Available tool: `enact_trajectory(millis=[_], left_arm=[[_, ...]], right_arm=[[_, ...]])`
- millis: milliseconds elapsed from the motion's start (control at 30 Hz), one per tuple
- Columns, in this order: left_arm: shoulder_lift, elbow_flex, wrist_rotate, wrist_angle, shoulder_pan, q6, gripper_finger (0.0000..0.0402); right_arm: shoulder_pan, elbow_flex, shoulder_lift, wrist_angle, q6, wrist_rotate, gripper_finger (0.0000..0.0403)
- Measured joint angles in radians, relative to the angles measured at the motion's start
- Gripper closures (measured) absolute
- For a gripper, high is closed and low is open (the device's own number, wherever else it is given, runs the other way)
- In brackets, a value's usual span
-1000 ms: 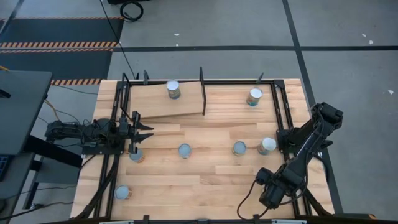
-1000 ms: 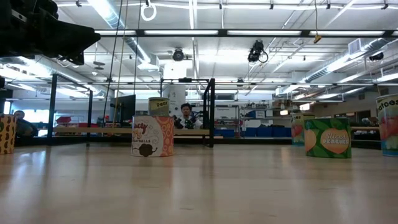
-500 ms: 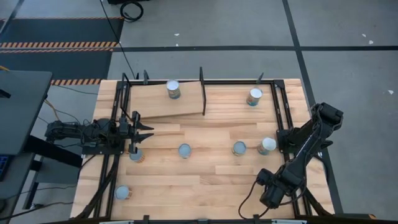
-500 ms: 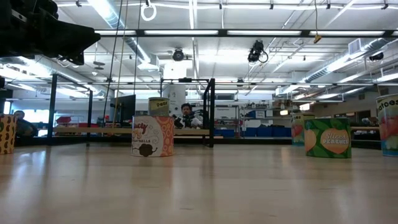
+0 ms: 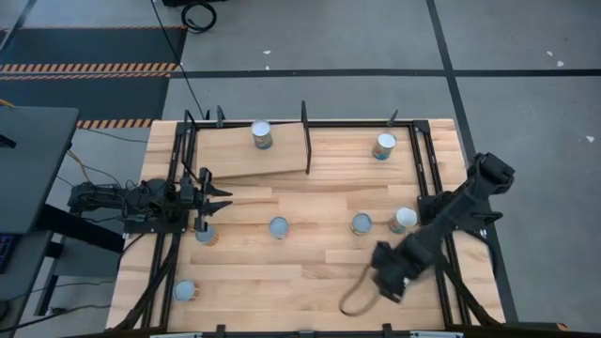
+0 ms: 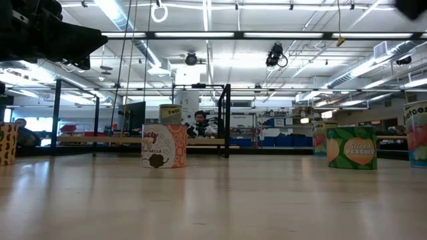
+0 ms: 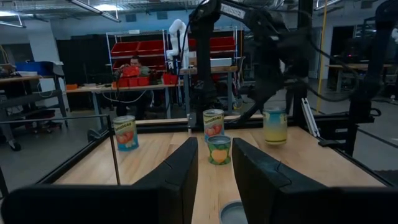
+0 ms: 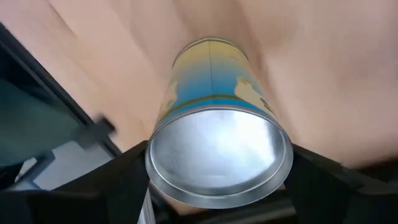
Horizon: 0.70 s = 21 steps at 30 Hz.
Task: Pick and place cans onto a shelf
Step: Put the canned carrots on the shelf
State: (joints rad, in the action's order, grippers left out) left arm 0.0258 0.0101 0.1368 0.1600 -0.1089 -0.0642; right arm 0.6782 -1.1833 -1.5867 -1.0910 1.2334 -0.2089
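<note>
My right gripper [image 5: 385,272] is over the table's near right part, shut on a can with a blue and yellow label [image 8: 214,93]; the gripper hides this can in the high view. My left gripper [image 5: 223,199] is open and empty at the table's left side, just far of a can [image 5: 205,233]. The shelf [image 5: 249,155] is a light plank at the far left with a black upright divider [image 5: 305,136]; one can [image 5: 262,134] stands on it. Other cans [image 5: 279,227] [image 5: 362,223] [image 5: 403,220] stand upright on the tabletop. My right gripper holds the can by its upper end, near the silver top's rim [image 8: 155,168], between its two fingers [image 8: 124,180], one on each side. The fingers come from above along the can's length. The silver top faces the wrist camera and the body points away toward the wood.
More cans stand at the far right [image 5: 383,145] and the near left corner [image 5: 184,291]. Black rods run along the table's left [image 5: 178,178] and right [image 5: 427,160] sides. A cable loop [image 5: 355,302] trails below the right arm. A person sits beyond the table [image 6: 200,123].
My right gripper has swung from the near right corner toward the table's left and a little toward the far edge, mostly in the last half second, carrying the can along. The cable loop has followed it.
</note>
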Motion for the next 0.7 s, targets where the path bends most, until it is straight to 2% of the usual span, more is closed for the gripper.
enact_trajectory(millis=[200, 433, 633, 700], left_arm=[[0.0, 0.0, 0.0, 0.0, 0.0, 0.0, 0.0296], [0.0, 0.0, 0.0, 0.0, 0.0, 0.001, 0.0296], [0.0, 0.0, 0.0, 0.0, 0.0, 0.001, 0.0296], [0.0, 0.0, 0.0, 0.0, 0.0, 0.001, 0.0296]], right_arm=[[-0.252, -0.183, -0.052, -0.099, -0.416, 0.115, 0.008], [-0.467, -0.587, -0.344, -0.338, -0.957, 0.284, 0.008], [-0.599, -0.845, -0.53, -0.333, -1.256, 0.44, 0.0073], [-0.631, -0.922, -0.588, -0.301, -1.328, 0.458, 0.0074]])
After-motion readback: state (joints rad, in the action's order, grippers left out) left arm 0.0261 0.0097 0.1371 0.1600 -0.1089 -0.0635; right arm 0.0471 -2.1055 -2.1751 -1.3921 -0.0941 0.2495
